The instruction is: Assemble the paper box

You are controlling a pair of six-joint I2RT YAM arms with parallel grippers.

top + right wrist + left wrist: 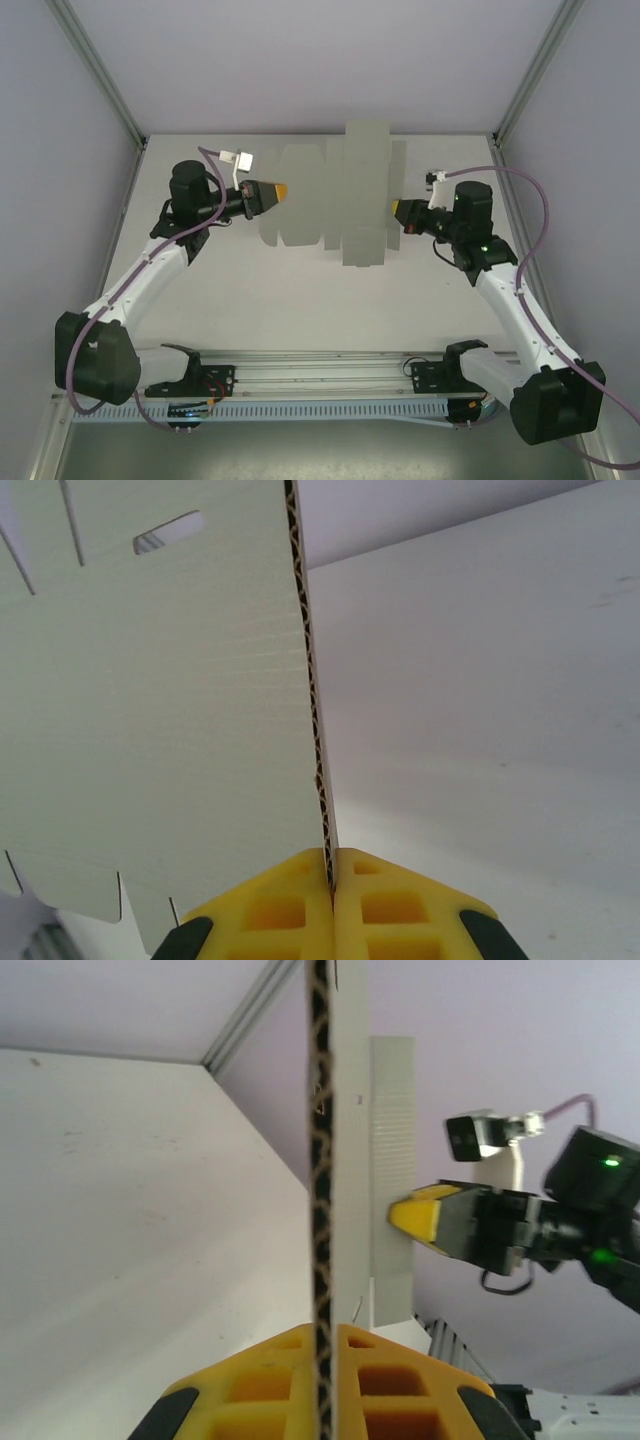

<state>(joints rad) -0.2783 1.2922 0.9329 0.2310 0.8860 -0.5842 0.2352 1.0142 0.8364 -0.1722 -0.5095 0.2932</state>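
- Two pincers, left pincer [284, 190] and right pincer [398, 210], each clamped on opposite edges of the box sheet [345, 180].
- Risk: an uneven pull bends or drops it.

We see a flat, matte white desk [300, 310], bounded at the sides and back by pale walls [60, 200]. Along its near edge a slotted metal rail [320, 362] runs across the width. The left arm base [190, 378] and the right arm base [440, 372] sit on this rail, well apart. From the left wrist we note faint scuff marks [75, 1140] on the desk surface.
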